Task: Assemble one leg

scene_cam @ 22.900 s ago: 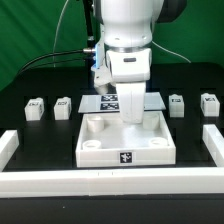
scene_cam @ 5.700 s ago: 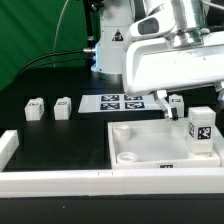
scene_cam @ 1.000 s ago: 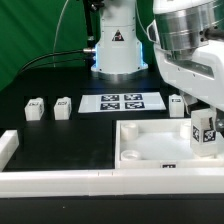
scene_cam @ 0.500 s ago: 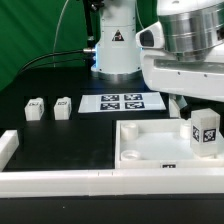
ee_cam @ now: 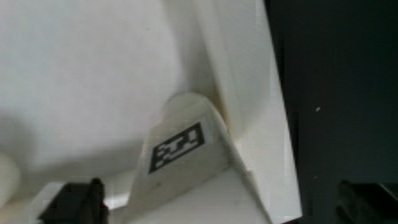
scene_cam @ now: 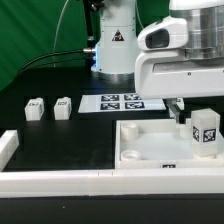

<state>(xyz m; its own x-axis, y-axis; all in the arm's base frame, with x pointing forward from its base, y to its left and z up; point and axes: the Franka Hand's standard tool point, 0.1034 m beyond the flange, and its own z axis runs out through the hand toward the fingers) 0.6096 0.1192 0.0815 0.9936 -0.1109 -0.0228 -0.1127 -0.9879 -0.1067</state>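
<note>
The gripper (ee_cam: 222, 203) is wide open and holds nothing. One leg (scene_cam: 207, 131) stands upright just below it, in a corner of the one white panel (scene_cam: 140, 150). A second leg (scene_cam: 63, 106) and a third leg (scene_cam: 35, 107) sit far from the gripper.

A glossy white robot arm (scene_cam: 185, 65) has rounded, bulky casings with shiny silver joint bands, a black triangular sticker (scene_cam: 117, 38) on its white base column (scene_cam: 115, 58), black cables (scene_cam: 62, 53) behind it, and a gripper (ee_cam: 222, 200) with black fingers (ee_cam: 80, 200).
</note>
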